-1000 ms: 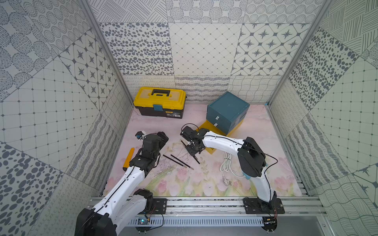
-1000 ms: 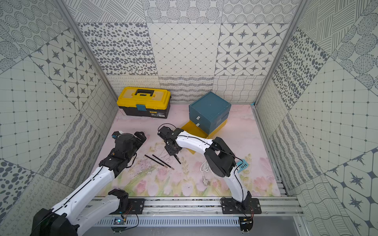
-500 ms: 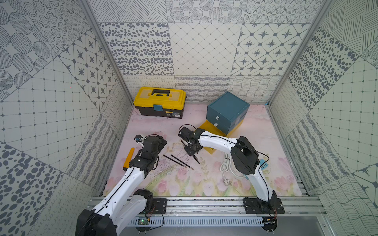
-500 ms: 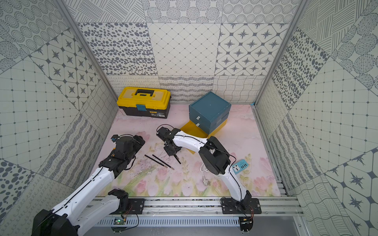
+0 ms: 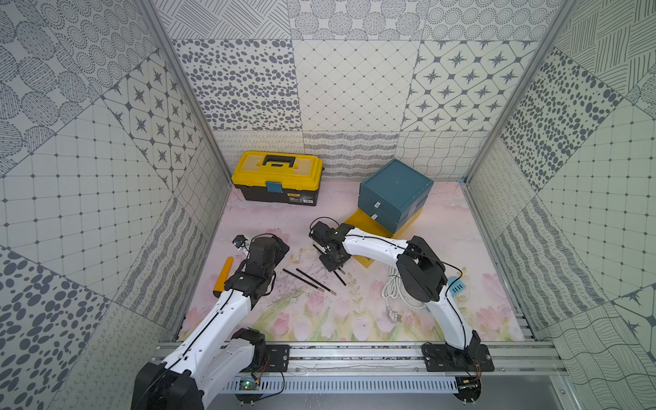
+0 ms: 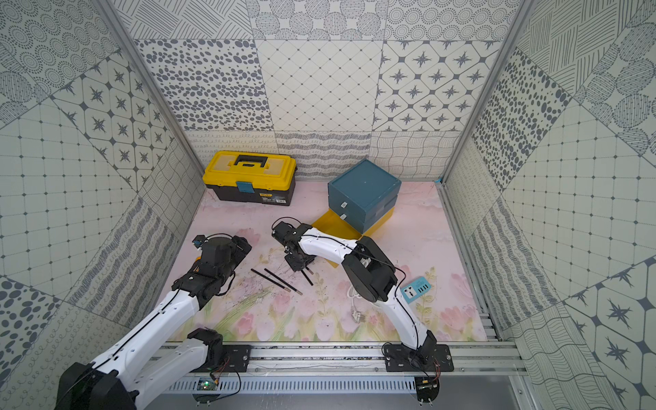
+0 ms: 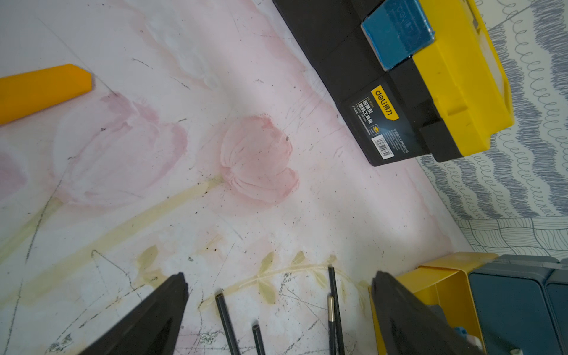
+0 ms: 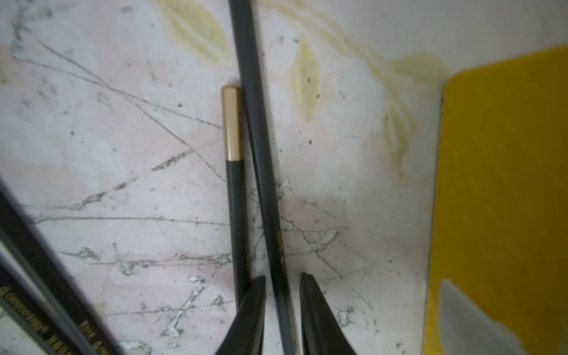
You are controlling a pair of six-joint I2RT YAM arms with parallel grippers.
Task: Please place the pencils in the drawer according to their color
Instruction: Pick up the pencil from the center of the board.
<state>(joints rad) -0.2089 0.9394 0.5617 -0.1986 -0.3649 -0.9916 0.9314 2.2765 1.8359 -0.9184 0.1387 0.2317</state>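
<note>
1. The fingers of your right gripper (image 8: 282, 276) narrowly straddle a dark grey pencil (image 8: 261, 153); you cannot tell whether they are clamped on it.
2. That pencil sits just beside the pulled-out yellow drawer (image 8: 491, 184), probably its destination.
3. Your left gripper (image 7: 276, 307) hangs wide open near other pencils (image 7: 226, 319), likely waiting.

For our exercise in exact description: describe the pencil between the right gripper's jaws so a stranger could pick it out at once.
From the teal drawer chest at the back, follow its pulled-out yellow drawer to the right gripper beside it. There this dark pencil runs between the jaws. Its neighbour alongside, with a gold end cap, passes just outside them.
</note>
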